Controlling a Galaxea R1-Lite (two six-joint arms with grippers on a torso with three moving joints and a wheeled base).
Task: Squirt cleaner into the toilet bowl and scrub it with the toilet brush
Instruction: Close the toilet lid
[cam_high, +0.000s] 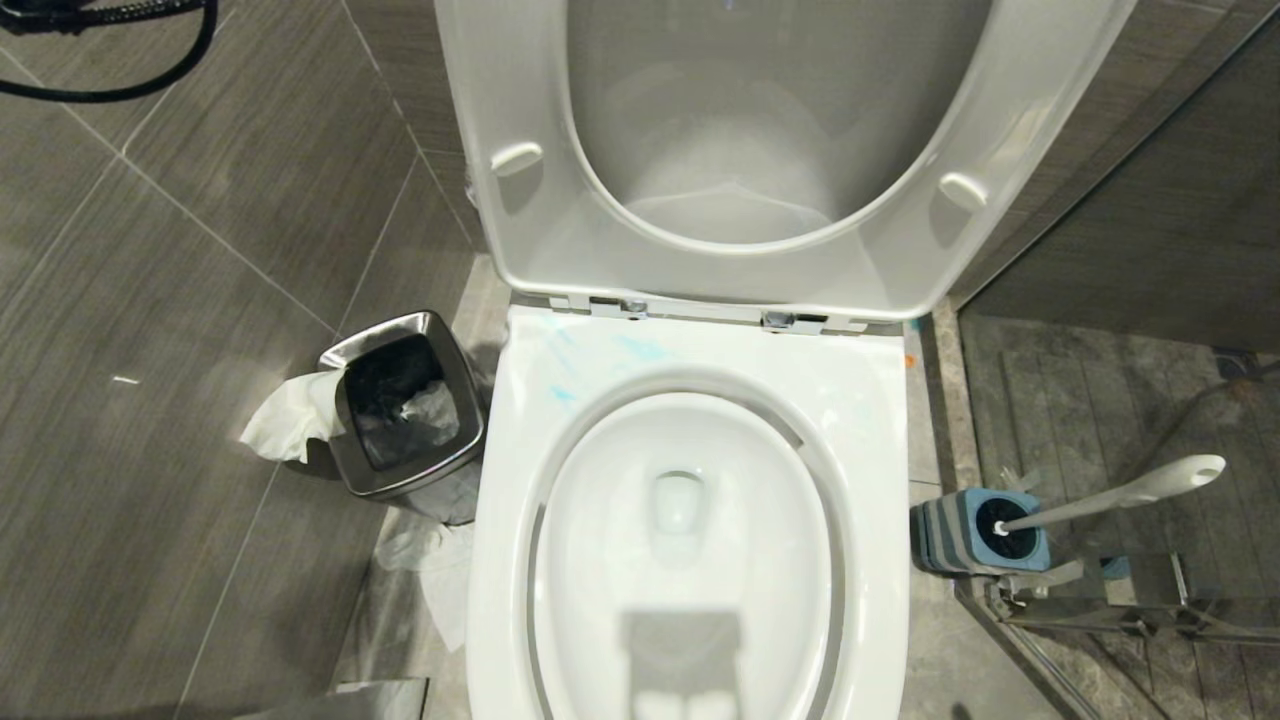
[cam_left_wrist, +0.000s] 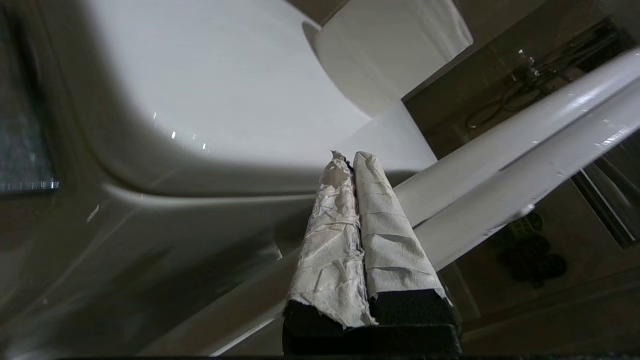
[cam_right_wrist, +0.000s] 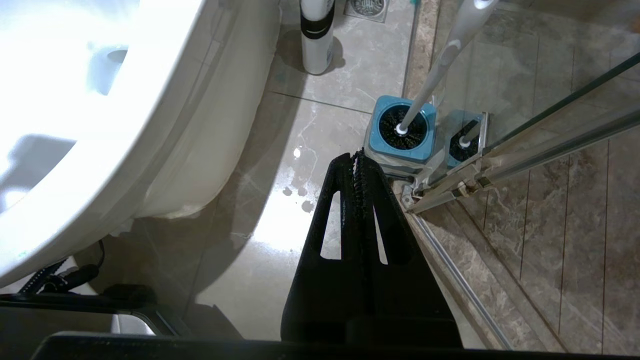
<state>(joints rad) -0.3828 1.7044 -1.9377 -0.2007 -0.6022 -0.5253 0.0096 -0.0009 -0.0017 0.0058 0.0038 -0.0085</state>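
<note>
The white toilet bowl (cam_high: 690, 540) fills the middle of the head view, with seat and lid raised. Pale turquoise smears of cleaner (cam_high: 640, 348) lie on the back of its rim. To its right the toilet brush (cam_high: 1110, 497) stands in a blue-and-grey holder (cam_high: 975, 530), black bristles down. Neither arm shows in the head view. My left gripper (cam_left_wrist: 350, 157), its fingers wrapped in white paper, is shut and empty beside the raised seat and lid. My right gripper (cam_right_wrist: 357, 156) is shut and empty, low over the floor, a little short of the brush (cam_right_wrist: 425, 85) in its holder (cam_right_wrist: 400, 130).
A square steel waste bin (cam_high: 405, 410) with tissue hanging out stands left of the toilet. A white bottle with a black band (cam_right_wrist: 317, 35) stands on the floor by the bowl's base. A glass shower door and its metal rail (cam_right_wrist: 500, 170) border the brush holder. Wet patches mark the floor (cam_right_wrist: 280, 220).
</note>
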